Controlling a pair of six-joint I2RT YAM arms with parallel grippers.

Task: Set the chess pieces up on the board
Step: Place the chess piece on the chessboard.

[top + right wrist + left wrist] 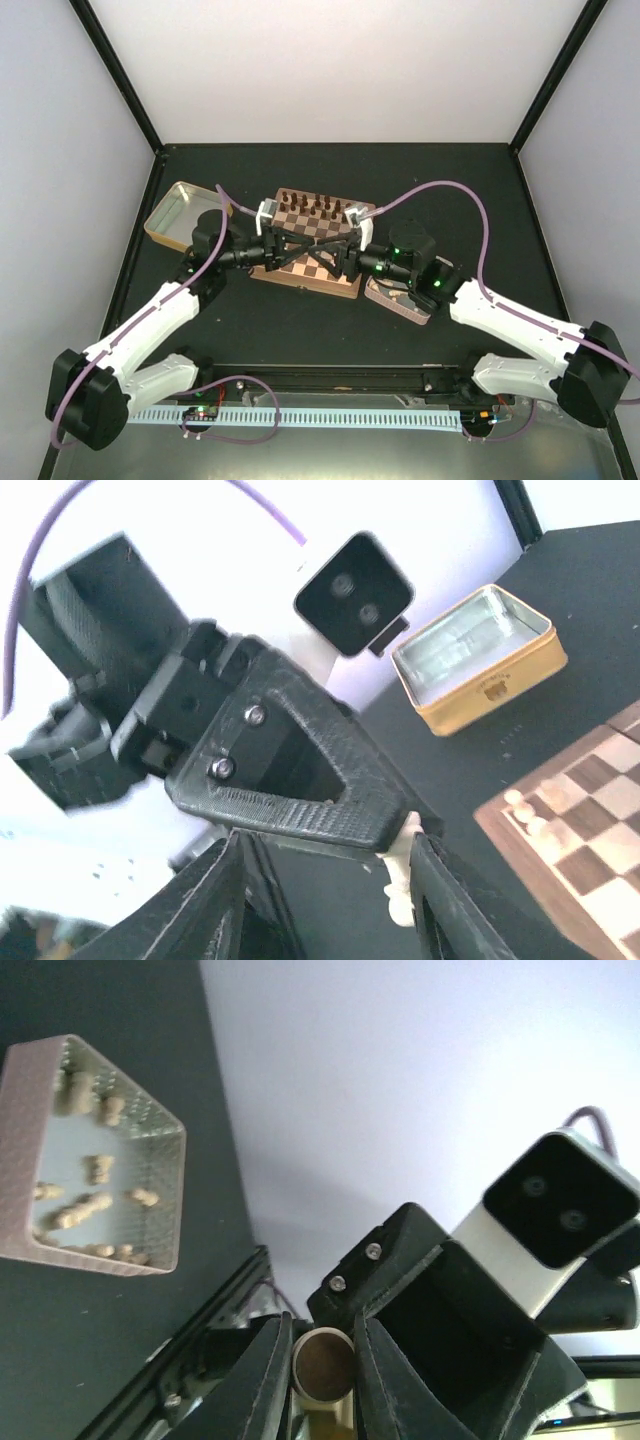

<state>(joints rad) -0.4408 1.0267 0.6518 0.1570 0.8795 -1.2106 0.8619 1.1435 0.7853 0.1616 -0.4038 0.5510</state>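
Only left wrist shows tin [20, 1190] holding chess pieces [92, 1169].

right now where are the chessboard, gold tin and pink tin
chessboard [305, 280]: top view, near edge
gold tin [183, 210]: top view, bare floor
pink tin [25, 1160]: left wrist view, outer wall

On the black table [440, 190] a shallow gold tin [185, 210] lies open at the left, a pinkish tin [22, 1150] at the right, and dark brown chessmen [314, 208] stand in rows between
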